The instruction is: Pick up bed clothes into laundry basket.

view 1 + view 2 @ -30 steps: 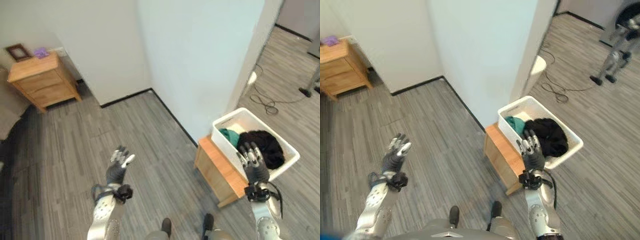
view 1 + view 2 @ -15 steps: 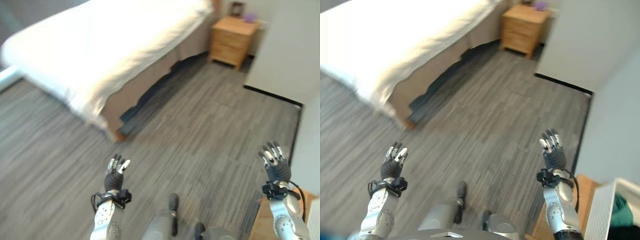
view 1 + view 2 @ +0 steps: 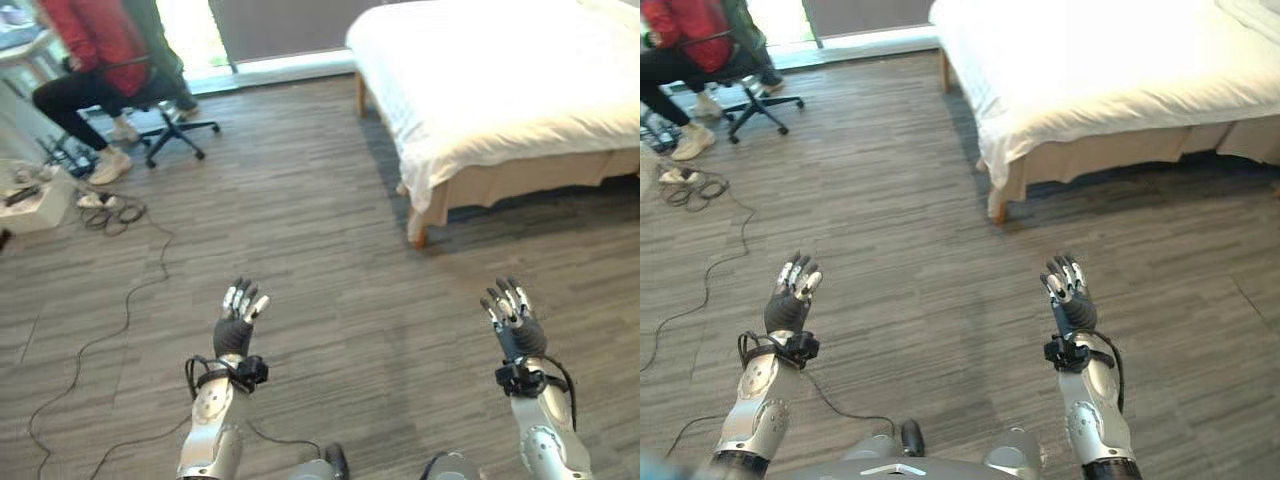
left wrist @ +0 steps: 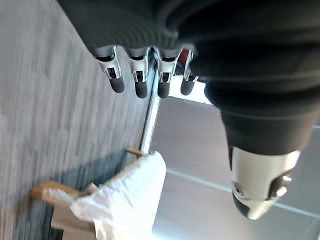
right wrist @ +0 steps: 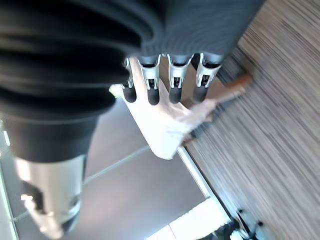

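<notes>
Both hands were splayed and empty over bare floor — left hand [image 3: 236,325], right hand [image 3: 515,322] — bed [image 3: 500,90] with white bedclothes [image 3: 470,60] stood ahead-right; the eye views alone caught a seated person [image 3: 95,45] far left.

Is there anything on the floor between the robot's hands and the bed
Nothing visible. Bare floor lies between the left hand, the right hand and the bed; the seated person is off to the left.

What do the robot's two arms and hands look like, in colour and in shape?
Both arms are silver-grey, rounded metal. The left hand and the right hand have silver fingers with dark tips. A dark ribbed cover wraps the back of each hand and the wrist, with a black cable looped at each wrist.
</notes>
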Motion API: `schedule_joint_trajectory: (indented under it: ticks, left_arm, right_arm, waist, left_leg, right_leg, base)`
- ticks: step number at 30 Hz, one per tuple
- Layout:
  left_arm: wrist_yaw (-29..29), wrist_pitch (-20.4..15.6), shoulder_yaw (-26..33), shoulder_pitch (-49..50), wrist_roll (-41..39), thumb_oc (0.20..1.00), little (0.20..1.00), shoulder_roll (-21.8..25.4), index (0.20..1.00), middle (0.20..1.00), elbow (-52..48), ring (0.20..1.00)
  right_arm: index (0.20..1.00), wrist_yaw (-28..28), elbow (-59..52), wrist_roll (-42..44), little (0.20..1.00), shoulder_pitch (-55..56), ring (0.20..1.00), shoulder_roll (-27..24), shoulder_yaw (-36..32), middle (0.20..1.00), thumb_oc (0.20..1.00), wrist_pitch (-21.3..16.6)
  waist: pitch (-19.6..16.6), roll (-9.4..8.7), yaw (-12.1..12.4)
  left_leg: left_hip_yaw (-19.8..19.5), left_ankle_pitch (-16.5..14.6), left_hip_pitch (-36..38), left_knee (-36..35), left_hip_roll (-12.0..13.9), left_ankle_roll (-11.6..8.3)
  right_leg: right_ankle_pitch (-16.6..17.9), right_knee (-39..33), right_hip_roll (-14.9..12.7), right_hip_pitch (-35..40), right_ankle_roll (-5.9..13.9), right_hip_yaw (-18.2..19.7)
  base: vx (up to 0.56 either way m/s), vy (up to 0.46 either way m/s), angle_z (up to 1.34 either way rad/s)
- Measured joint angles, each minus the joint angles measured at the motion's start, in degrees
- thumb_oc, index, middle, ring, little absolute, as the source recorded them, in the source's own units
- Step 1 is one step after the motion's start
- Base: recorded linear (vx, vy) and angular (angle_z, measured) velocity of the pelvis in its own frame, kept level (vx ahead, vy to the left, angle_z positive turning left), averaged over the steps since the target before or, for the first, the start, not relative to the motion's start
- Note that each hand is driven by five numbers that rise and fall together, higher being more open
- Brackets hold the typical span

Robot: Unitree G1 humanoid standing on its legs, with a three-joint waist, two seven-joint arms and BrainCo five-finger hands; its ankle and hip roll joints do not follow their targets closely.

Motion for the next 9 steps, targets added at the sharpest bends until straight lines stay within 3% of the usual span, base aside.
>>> schedule_joint_trajectory:
  ticks: [2,3,5,7,9]
  left_arm:
    - [0.67,-0.13,0.78,-0.48,1.36,1.000,1.000,0.39,1.000,1.000,1.38,1.000]
    - [0.75,-0.15,0.75,-0.59,1.61,1.000,1.000,0.51,1.000,1.000,1.57,1.000]
    - [0.94,-0.14,0.86,0.46,1.88,1.000,1.000,0.47,1.000,1.000,1.62,1.000]
    - [1.03,-0.15,0.92,1.81,2.16,1.000,1.000,0.54,1.000,1.000,1.52,1.000]
    - [1.11,-0.20,0.74,2.40,2.04,1.000,1.000,-0.55,1.000,1.000,1.60,1.000]
  right_arm:
    - [1.000,0.76,0.25,0.00,1.000,-0.16,1.000,-0.07,2.49,1.000,1.000,0.17]
    - [1.000,1.19,0.37,0.01,1.000,-0.05,1.000,-0.08,2.96,1.000,1.000,0.29]
    - [1.000,1.57,1.32,0.01,1.000,-0.55,1.000,-0.37,3.09,1.000,1.000,0.52]
    - [1.000,2.07,1.56,0.00,1.000,0.14,1.000,-0.50,3.35,1.000,1.000,1.16]
    - [1.000,2.20,2.96,-0.03,1.000,-0.10,1.000,-0.98,3.89,1.000,1.000,1.72]
  waist:
    - [-0.21,0.26,-0.72]
    - [-0.22,0.06,-1.13]
    - [-0.29,-0.17,-0.76]
    - [-0.75,-0.78,-0.88]
    - [-1.07,-1.32,-0.47]
  left_leg:
    - [-2.70,0.19,-2.08,-0.68,0.29,0.91]
    - [-4.12,1.20,-2.68,-1.52,0.09,1.02]
    - [-4.52,2.03,-2.84,-2.18,-0.32,1.67]
    - [-5.19,2.24,-2.72,-2.14,-1.43,1.33]
    - [-5.84,2.78,-1.81,-2.89,-1.86,0.44]
  right_leg:
    - [-2.61,-2.43,6.36,-2.88,1.01,13.36]
    - [-2.96,-4.96,8.32,-3.17,1.20,16.74]
    - [-2.68,-10.19,10.27,-3.60,1.25,19.55]
    - [-1.92,-15.07,10.19,-2.57,0.20,19.17]
    - [1.97,-17.51,10.12,-0.65,0.35,18.47]
  base:
    - [0.06,-0.001,0.57]
    - [0.09,-0.001,0.71]
    - [0.09,-0.024,0.28]
    - [0.08,-0.083,0.29]
    - [0.07,-0.095,0.29]
